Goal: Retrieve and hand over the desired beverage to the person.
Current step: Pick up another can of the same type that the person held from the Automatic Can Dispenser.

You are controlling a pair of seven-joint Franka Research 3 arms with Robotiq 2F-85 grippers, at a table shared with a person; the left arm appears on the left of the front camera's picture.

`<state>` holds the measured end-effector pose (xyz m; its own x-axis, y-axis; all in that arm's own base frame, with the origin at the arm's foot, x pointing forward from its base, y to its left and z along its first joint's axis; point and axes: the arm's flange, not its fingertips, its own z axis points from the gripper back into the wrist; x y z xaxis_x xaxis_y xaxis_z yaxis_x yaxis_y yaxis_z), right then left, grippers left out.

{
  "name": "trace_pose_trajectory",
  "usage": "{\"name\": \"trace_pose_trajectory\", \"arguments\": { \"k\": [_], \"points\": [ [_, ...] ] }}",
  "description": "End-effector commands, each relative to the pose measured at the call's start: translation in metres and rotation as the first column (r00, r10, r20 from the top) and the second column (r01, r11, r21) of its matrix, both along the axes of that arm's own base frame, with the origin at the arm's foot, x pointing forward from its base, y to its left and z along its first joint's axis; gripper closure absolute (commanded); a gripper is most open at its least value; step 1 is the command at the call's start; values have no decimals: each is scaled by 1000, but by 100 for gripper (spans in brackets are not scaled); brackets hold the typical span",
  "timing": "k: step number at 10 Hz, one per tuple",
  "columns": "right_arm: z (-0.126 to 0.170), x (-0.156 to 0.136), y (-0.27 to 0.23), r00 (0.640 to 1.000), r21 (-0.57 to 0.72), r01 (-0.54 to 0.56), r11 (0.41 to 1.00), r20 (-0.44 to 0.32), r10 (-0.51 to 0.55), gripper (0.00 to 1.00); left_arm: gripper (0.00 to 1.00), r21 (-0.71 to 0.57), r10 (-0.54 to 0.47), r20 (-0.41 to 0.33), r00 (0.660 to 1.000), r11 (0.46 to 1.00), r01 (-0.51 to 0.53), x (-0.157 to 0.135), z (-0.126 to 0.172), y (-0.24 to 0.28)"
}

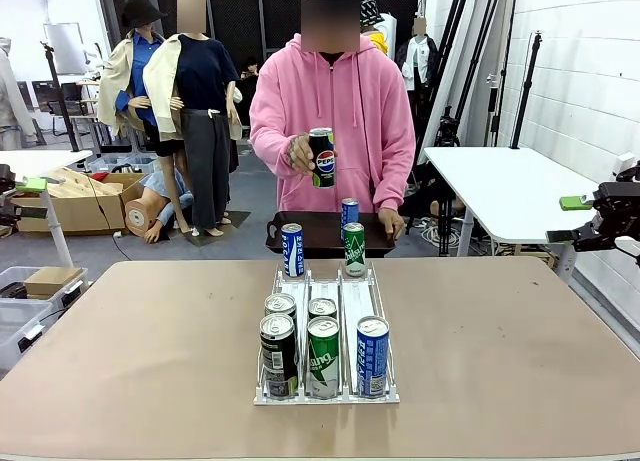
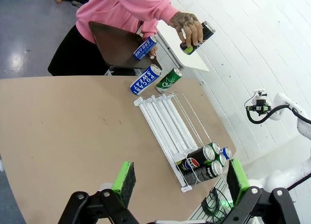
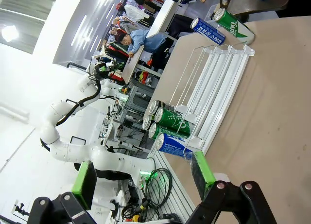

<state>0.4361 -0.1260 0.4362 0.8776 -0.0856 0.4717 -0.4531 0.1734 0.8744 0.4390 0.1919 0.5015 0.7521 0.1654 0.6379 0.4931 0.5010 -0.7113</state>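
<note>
Front view: the person (image 1: 330, 111) at upper centre shows a black Pepsi can (image 1: 321, 157). Its match, the rack can (image 1: 278, 356), stands lower centre-left in the rack (image 1: 325, 397). The left arm should probably first reach across to the right, toward the rack can.

Left wrist view: the left gripper (image 2: 181, 181) has its pads apart. The rack can's Pepsi logo, unclear frontally, reads lower right.

Right wrist view: the right gripper (image 3: 143, 178) is likewise spread; the rack can's label can't be picked out.
</note>
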Motion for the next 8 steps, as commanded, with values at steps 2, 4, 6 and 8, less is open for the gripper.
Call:
{"name": "trace_pose_trajectory", "arguments": {
  "k": [2,4,6,8],
  "points": [
    [0,-1,2,1000,3,8,1000,-8,-8,0,0,-11,2,0,1000,1000,-2,-1,2,0],
    [0,-1,2,1000,3,8,1000,-8,-8,0,0,-11,2,0,1000,1000,-2,-1,2,0],
    [0,-1,2,1000,3,8,1000,-8,-8,0,0,-11,2,0,1000,1000,-2,-1,2,0],
    [0,-1,2,1000,3,8,1000,-8,-8,0,0,-11,2,0,1000,1000,-2,-1,2,0]
  ]
}}
